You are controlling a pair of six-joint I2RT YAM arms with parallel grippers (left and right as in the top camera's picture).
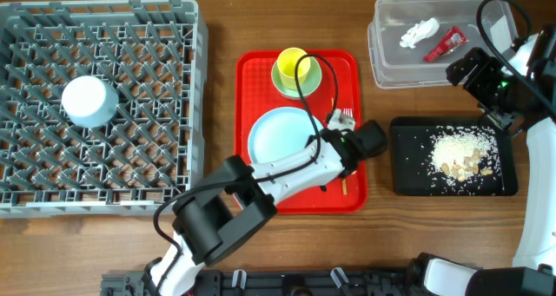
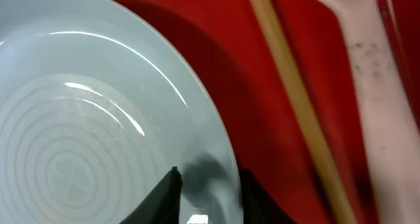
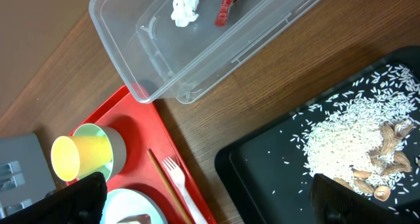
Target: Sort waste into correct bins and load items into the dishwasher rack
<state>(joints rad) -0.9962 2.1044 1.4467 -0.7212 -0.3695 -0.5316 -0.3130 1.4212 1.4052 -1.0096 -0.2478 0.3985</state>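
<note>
Left fingers [image 2: 164, 198] are spread apart, straddling the right rim of the pale-blue plate [image 2: 98, 138]: one tip over the plate's inner surface, the other outside over the red tray [image 1: 252, 70]. They're not clamped as far as the left wrist view shows. Just right of the plate a wooden chopstick [image 2: 295, 99] lies on the tray, and the white fork [image 2: 380, 119] lies beside that. Further back on the same tray the yellow cup [image 1: 291, 66] sits in the green bowl [image 1: 282, 88]. Right fingers [image 3: 72, 198] are wide apart with nothing between them, up over the tabletop [image 1: 221, 18] by the near right corner of the clear tub [image 1: 387, 62]. The tub holds the white tissue [image 1: 419, 32] and red wrapper [image 1: 445, 44]. The black tray [image 1: 408, 179] is in front of the tub and right of the red tray, with a pile of rice [image 1: 456, 148], scattered grains and a few beige shell-like bits [image 3: 387, 152] at the pile's edge. The grey rack [image 1: 187, 114] is at far left, well apart from the red tray, with the pale bowl [image 1: 89, 100] sitting in its left half; it looks upside down.
</note>
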